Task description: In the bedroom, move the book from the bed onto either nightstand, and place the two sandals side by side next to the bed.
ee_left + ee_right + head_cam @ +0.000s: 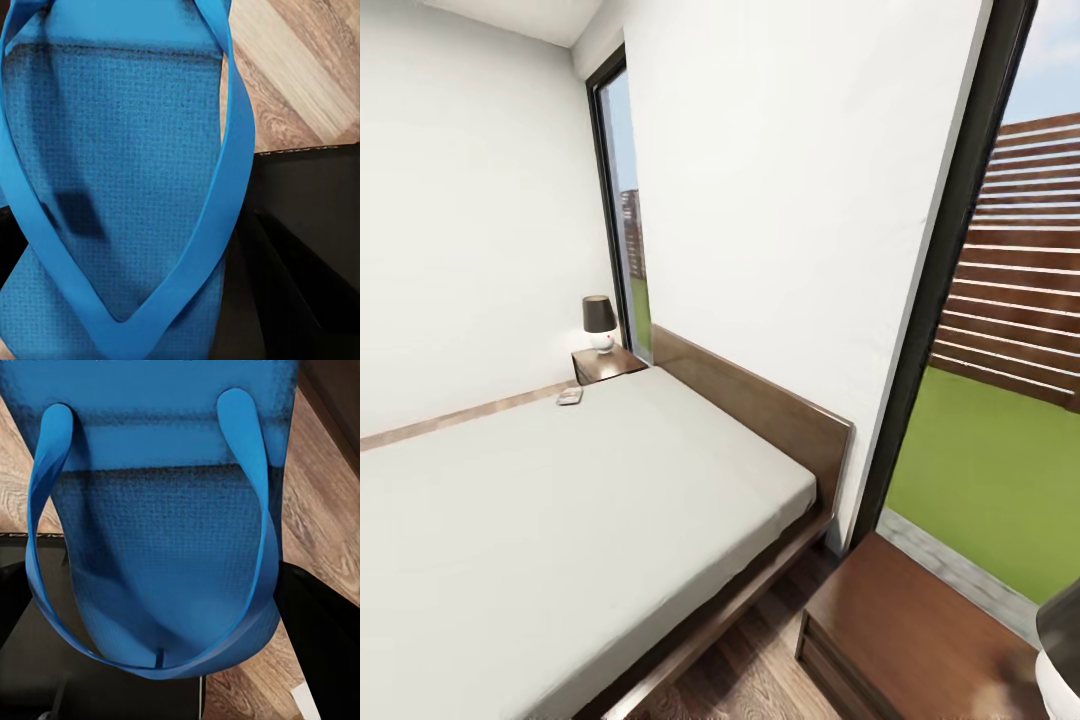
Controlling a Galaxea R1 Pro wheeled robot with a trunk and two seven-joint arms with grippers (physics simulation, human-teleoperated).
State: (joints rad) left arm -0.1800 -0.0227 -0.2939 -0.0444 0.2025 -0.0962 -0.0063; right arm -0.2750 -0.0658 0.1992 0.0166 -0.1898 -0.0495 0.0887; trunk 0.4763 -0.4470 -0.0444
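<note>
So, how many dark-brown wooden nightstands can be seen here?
2: one dark-brown wooden nightstand under the lamp beyond the bed, another at its near side.

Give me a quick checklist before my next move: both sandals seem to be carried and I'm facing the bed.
1. Sandal at the left hand: blue sandal fills the left wrist view: ok.
2. Sandal at the right hand: second blue sandal close before the camera: ok.
3. Hand closure on either sandal: fingers hidden: cannot tell.
4. Book: small object lies on the bed at its far corner, not on a nightstand: not ok.
5. Far nightstand: carries a lamp, some top bare: ok.
6. Near nightstand: carries a lamp, rest of top bare: ok.
</note>
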